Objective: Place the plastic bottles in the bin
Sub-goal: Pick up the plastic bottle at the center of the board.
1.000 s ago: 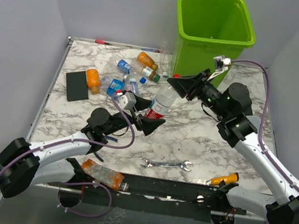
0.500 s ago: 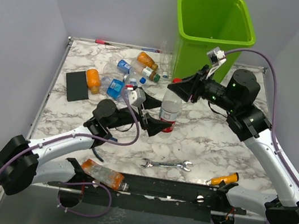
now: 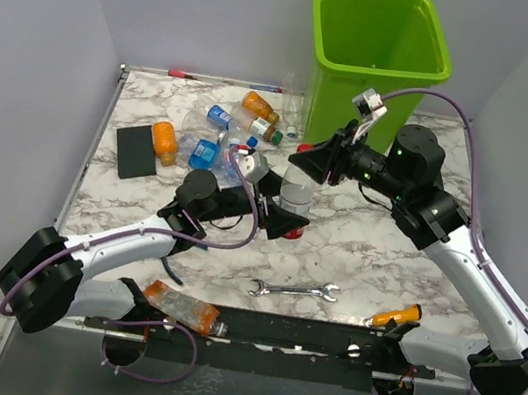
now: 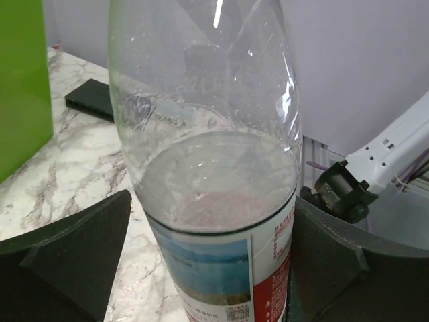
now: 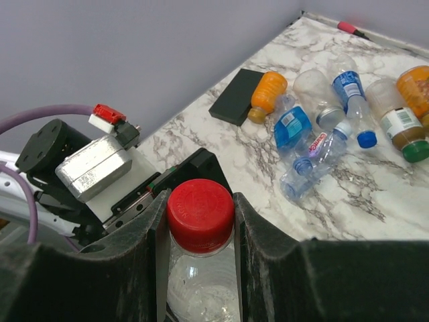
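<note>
The right gripper (image 3: 315,160) was clamped on the neck of a clear water bottle (image 4: 208,168), its jaws pressed in just under the red cap (image 5: 200,204). That high grip probably let the bottle hang upright, ready to be carried to the lime-green bin (image 3: 346,100), which stood at about 1 o'clock from it at the far edge of the marble table (image 3: 386,258). The left gripper (image 3: 278,206) sat low around the labelled body with its jaws spread. A gap showed beside one pad (image 4: 74,248), while the other side sat too near the label to tell whether it touched. So the right arm appeared to carry the weight alone.

The remaining bottles (image 3: 229,131) lay heaped at about 10 o'clock from the held one, with an orange bottle (image 3: 164,140) against a black pad (image 3: 135,151). A crushed orange bottle (image 3: 180,307) lay at 7 o'clock on the near edge.

The held bottle's base was cut off in the left wrist view, but it was well off the table. The label print was unreadable. The bin's floor was out of sight.
</note>
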You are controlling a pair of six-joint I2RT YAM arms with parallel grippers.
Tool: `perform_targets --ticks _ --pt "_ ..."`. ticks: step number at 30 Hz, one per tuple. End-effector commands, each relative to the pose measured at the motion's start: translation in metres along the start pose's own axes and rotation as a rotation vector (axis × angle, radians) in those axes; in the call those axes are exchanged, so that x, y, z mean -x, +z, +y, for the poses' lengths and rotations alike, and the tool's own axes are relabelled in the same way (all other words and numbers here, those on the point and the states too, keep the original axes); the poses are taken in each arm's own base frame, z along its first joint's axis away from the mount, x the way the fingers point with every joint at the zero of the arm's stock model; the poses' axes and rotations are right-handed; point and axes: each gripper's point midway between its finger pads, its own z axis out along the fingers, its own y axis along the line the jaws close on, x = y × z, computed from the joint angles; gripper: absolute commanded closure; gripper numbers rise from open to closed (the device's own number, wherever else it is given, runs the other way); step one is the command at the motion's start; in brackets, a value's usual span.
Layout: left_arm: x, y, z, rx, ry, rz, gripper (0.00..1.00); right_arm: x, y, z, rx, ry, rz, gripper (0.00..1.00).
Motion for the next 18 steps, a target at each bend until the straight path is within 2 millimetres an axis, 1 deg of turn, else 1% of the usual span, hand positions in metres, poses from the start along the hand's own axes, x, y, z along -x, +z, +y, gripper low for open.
perform_targets --ticks 1,3,4,6,8,10,11,13,15,17,18 --pt "0.006 -0.012 0.016 0.113 0.062 -0.045 0.06 0.020 -0.013 -0.007 -0.096 -0.043 -0.069 1.00" --pt "0.011 -0.020 0.024 0.181 0.084 -0.077 0.01 0.030 -0.018 -0.006 -0.114 -0.062 -0.087 1.00" --pt "0.016 -0.025 0.027 0.213 0.095 -0.100 0.01 0.038 -0.021 -0.006 -0.130 -0.078 -0.098 1.00" --pt "0.030 -0.038 0.034 0.293 0.124 -0.158 0.01 0.059 -0.030 -0.009 -0.190 -0.117 -0.133 1.00" --pt "0.050 -0.056 0.044 0.402 0.152 -0.243 0.01 0.092 -0.044 -0.015 -0.279 -0.170 -0.191 1.00" --pt "0.066 -0.079 0.054 0.518 0.187 -0.321 0.01 0.129 -0.058 -0.021 -0.378 -0.223 -0.270 1.00" --pt "0.071 -0.088 0.058 0.563 0.202 -0.346 0.01 0.148 -0.066 -0.023 -0.426 -0.246 -0.314 1.00" --pt "0.078 -0.104 0.064 0.641 0.233 -0.380 0.01 0.185 -0.080 -0.028 -0.522 -0.272 -0.410 1.00" --pt "0.081 -0.113 0.069 0.690 0.246 -0.394 0.01 0.220 -0.097 -0.034 -0.622 -0.273 -0.539 1.00" --pt "0.082 -0.119 0.073 0.725 0.242 -0.404 0.01 0.250 -0.119 -0.038 -0.705 -0.274 -0.714 1.00" --pt "0.081 -0.120 0.075 0.738 0.238 -0.402 0.01 0.266 -0.135 -0.039 -0.753 -0.295 -0.824 1.00"
